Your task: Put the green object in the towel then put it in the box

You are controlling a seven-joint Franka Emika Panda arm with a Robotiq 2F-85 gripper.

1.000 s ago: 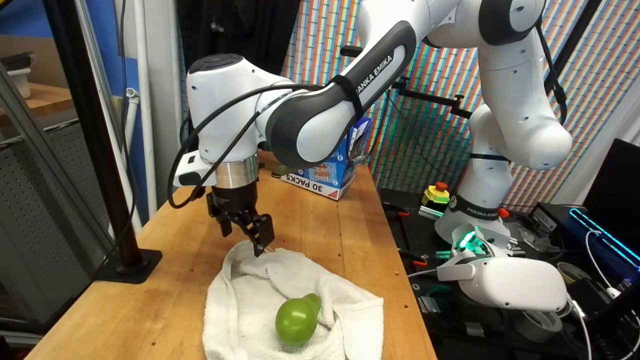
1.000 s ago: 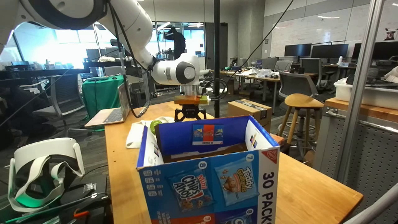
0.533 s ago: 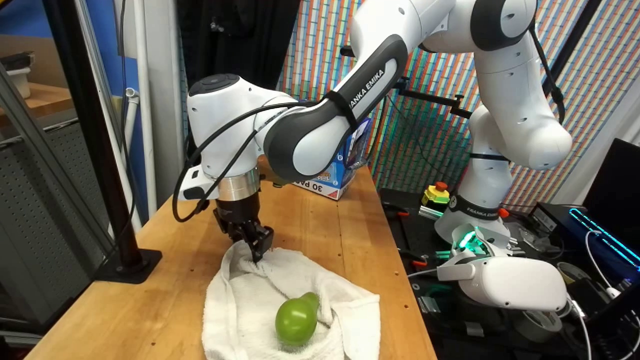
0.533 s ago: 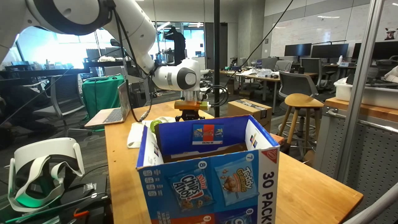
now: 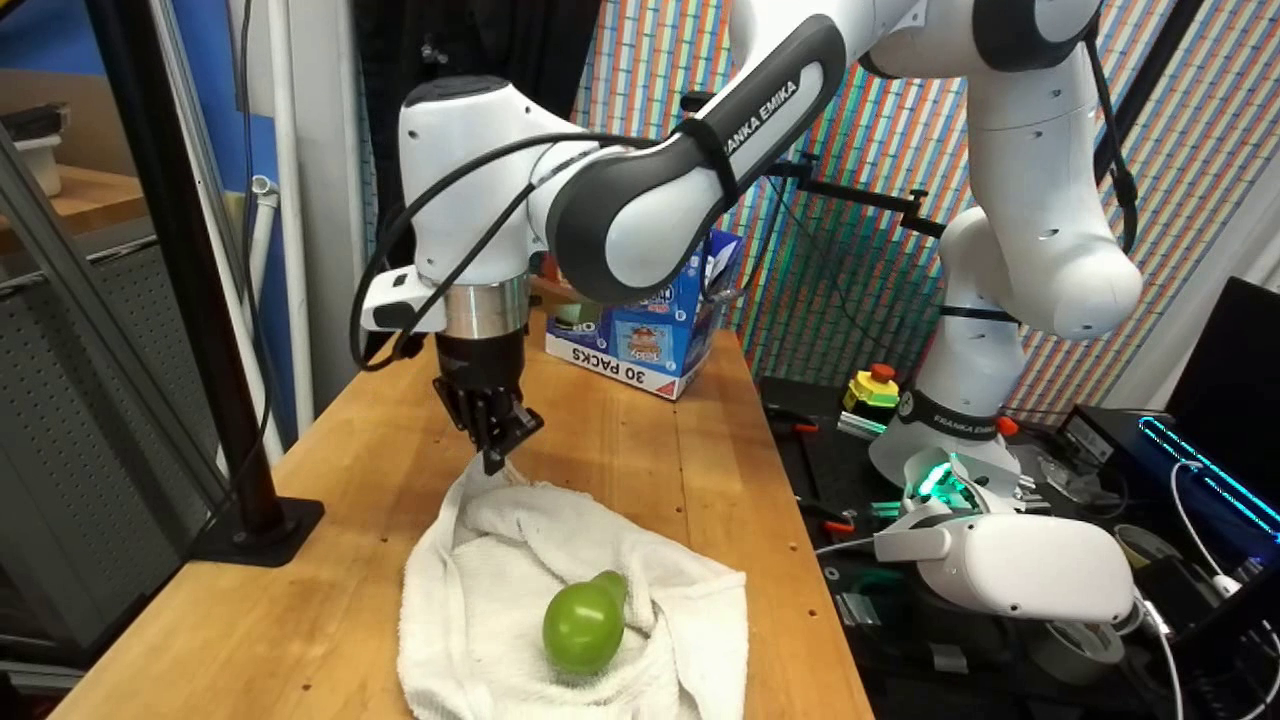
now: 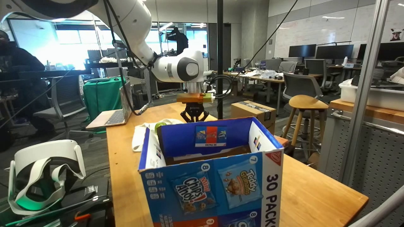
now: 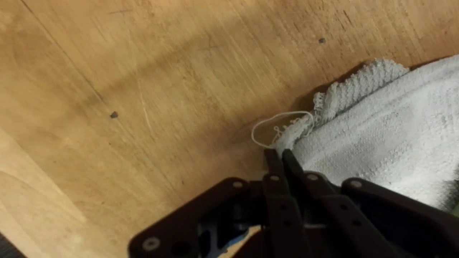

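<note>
My gripper is shut on a corner of the towel. In the wrist view the frayed corner is pinched between the fingertips, with a loose thread looping out. That corner is lifted, and the rest of the white towel lies wrinkled on the table. On the cloth rests the green object, pear-shaped, apart from the gripper. The blue printed box stands open-topped at another part of the table; an exterior view shows the box partly behind the arm. Box walls hide part of the green object.
A black post on a flat base rises at the table's edge. An open laptop sits past the towel on the far edge. A white headset lies off the table among cables and tools.
My gripper went down to the towel's corner, closed on it, then rose, pulling the corner up. The towel and the green object have shifted slightly with the pull.
</note>
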